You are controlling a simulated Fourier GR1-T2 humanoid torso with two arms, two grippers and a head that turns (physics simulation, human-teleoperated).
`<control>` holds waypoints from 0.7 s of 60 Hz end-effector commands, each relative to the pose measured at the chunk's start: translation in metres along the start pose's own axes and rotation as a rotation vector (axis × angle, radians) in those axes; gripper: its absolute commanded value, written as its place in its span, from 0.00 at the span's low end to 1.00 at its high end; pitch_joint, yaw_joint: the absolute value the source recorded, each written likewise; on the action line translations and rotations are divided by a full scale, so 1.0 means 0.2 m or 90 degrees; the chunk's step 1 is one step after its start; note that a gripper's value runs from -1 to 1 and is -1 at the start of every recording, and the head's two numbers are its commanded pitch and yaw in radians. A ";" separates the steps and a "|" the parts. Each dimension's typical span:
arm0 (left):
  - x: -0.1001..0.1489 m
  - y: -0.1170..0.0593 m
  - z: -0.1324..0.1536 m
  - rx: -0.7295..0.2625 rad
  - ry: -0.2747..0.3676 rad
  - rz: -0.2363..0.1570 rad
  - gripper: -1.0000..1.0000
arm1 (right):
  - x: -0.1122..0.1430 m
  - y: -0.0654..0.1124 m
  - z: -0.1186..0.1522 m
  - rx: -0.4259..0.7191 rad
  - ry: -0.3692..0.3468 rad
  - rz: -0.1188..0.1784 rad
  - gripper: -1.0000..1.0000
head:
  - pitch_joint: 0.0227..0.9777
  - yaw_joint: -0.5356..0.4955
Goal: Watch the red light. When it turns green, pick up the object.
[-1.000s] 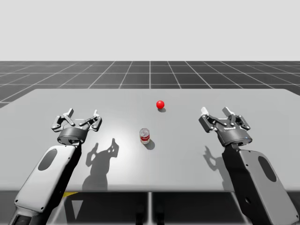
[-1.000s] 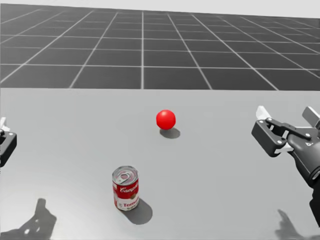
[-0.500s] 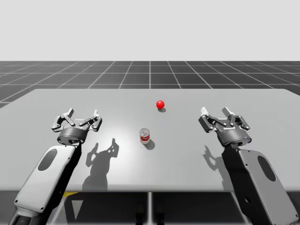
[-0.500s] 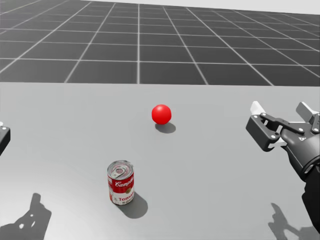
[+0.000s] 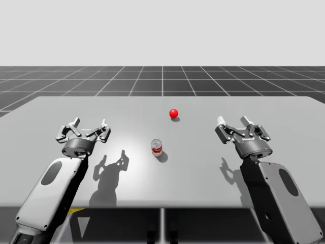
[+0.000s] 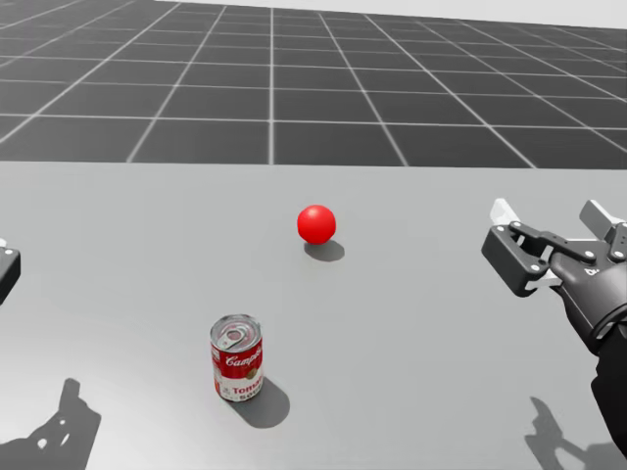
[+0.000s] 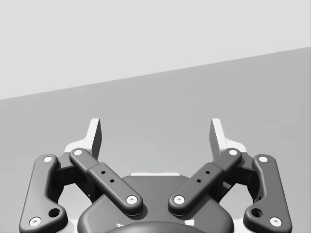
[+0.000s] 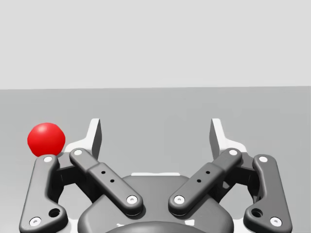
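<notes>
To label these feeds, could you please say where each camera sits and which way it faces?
High view: fixed above the table, looking down at the red ball and can; both arms enter from below, left end effector and right end effector open.
Head view: on my head, looking down at ball and can; right end effector shows.
Left wrist view: on my left hand, looking along its end effector across the table.
Right wrist view: on my right hand; ball ahead, beside one finger.
Head and right wrist views share the ball.
</notes>
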 end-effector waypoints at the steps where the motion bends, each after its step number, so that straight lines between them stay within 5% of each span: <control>1: 0.00 0.00 0.00 0.000 0.000 0.000 0.00 | 0.00 0.00 0.00 0.000 0.001 0.001 0.00 | 0.60 0.43; 22: 0.00 0.00 0.00 -0.001 0.001 -0.001 0.00 | 0.00 0.00 0.00 -0.002 0.002 0.000 0.00 | 0.61 0.44; 42: 0.00 -0.01 0.00 -0.010 0.001 0.000 0.00 | -0.01 0.00 0.00 0.002 0.005 0.003 0.00 | 0.78 0.54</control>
